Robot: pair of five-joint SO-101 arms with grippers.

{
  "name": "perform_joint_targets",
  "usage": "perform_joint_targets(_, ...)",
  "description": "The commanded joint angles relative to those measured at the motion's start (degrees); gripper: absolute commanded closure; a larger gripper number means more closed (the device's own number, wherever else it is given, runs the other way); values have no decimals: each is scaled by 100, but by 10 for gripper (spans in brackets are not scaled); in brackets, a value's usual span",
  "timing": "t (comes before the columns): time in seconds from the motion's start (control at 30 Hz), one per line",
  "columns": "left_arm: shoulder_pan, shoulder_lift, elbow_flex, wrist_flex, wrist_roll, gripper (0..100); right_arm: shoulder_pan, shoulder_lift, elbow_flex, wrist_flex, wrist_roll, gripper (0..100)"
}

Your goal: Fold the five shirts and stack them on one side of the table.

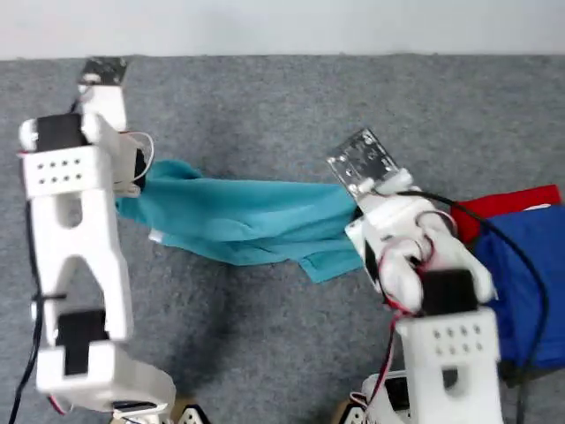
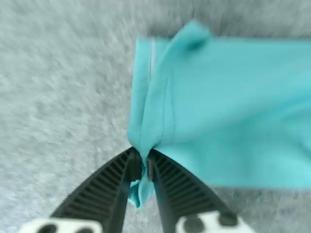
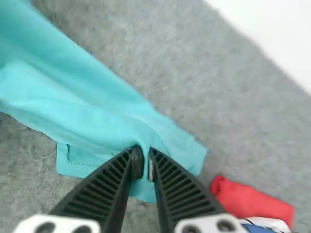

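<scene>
Where it is pinched, teal shirt (image 1: 247, 221) bunches

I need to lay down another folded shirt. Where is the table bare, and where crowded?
Bare table runs between the far wall and the teal shirt, and again nearer, between the two arms. Crowded at the right: red shirt and blue shirt lie beside the right hand.

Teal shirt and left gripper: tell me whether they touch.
Touching. The left wrist view shows the left gripper shut on a bunched edge of the teal shirt, with cloth pinched between its jaws.
</scene>
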State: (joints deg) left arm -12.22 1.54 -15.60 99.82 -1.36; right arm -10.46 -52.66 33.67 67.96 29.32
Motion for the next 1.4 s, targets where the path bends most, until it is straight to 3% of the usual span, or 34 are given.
perform_joint_targets(0.0, -26, -1257, 136, 79, 53, 987, 13, -593, -818, 681, -79, 988)
perform_joint_targets(0.17, -26, -2664, 629, 79, 18, 987, -31, -936, -1829, 1613, -88, 988)
perform_joint_targets(0.33, -18, -2796, 1367, 0, -114, 987, -31, -752, -1055, 1692, -97, 988)
perform_joint_targets(0.53, -18, -1495, 1684, -88, -158, 987, -31, 259, 334, 1095, -97, 988)
perform_joint_targets(0.67, -18, -149, 1657, -149, -158, 987, -31, 1569, 484, 1007, -53, 988)
perform_joint_targets(0.83, -18, 1398, 980, -853, -123, 987, -22, 3327, 448, 13, -53, 988)
perform_joint_targets(1.0, -18, 2541, -189, -1169, 0, 987, 13, 4778, -624, -435, -97, 981)
perform_joint_targets(1.1, -18, 3103, -760, -1099, 132, 987, 13, 5543, -1635, -444, -422, 911)
perform_joint_targets(1.2, 62, 3578, -1138, -809, 149, 987, 22, 6334, -2585, -391, -870, 825)
perform_joint_targets(1.37, 158, 4097, -1437, -730, 158, 987, 154, 6985, -3684, 233, -985, 827)
